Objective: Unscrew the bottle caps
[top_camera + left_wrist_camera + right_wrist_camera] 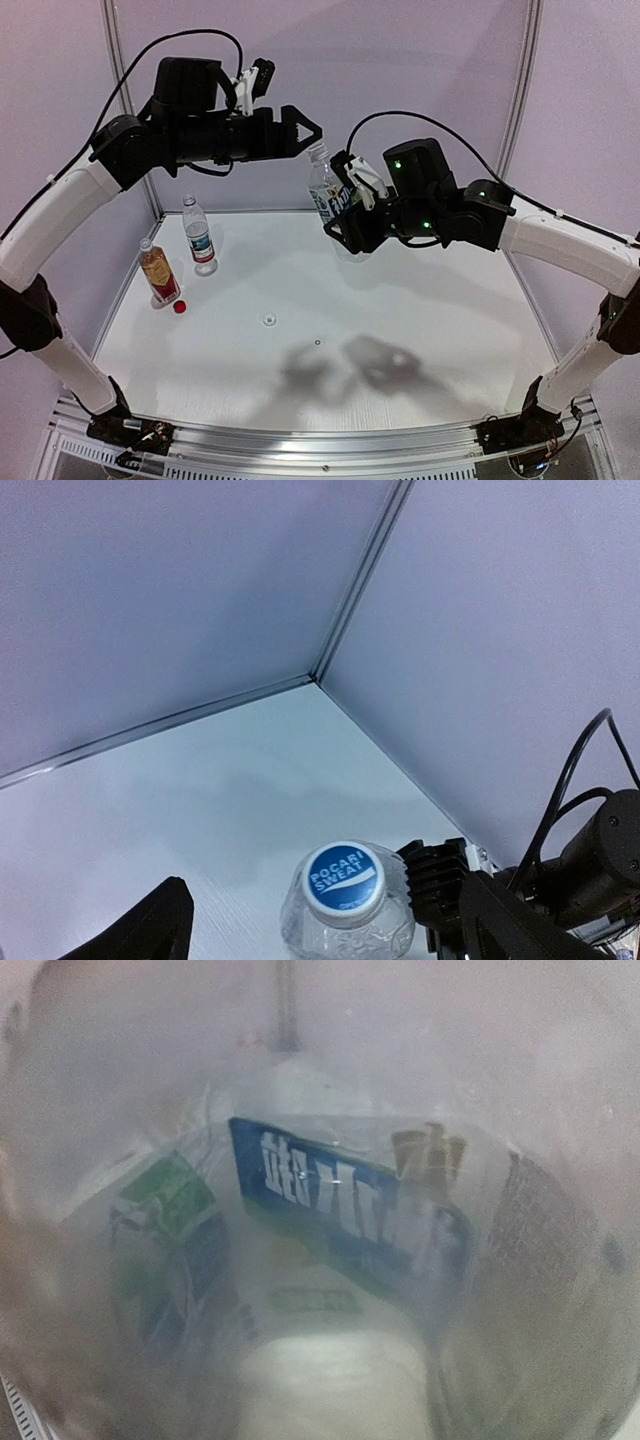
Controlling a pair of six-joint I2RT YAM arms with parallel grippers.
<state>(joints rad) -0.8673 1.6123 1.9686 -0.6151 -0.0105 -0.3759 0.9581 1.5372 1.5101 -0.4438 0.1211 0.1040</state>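
My right gripper [345,215] is shut on the clear bottle with the green-blue label [325,188] and holds it upright, high above the table. This bottle fills the right wrist view [340,1200], hiding the fingers there. Its whitish cap with a blue top [343,882] is on the neck [317,151]. My left gripper [307,130] is open just above the cap. In the left wrist view the left gripper [325,885] has the cap between its fingers [150,925], touching neither.
At the left of the table [400,330] stand a clear bottle with a blue-white-red label [199,235] and an amber bottle [159,272]. A red cap [180,307] lies by the amber bottle. A whitish cap [269,320] lies near the middle.
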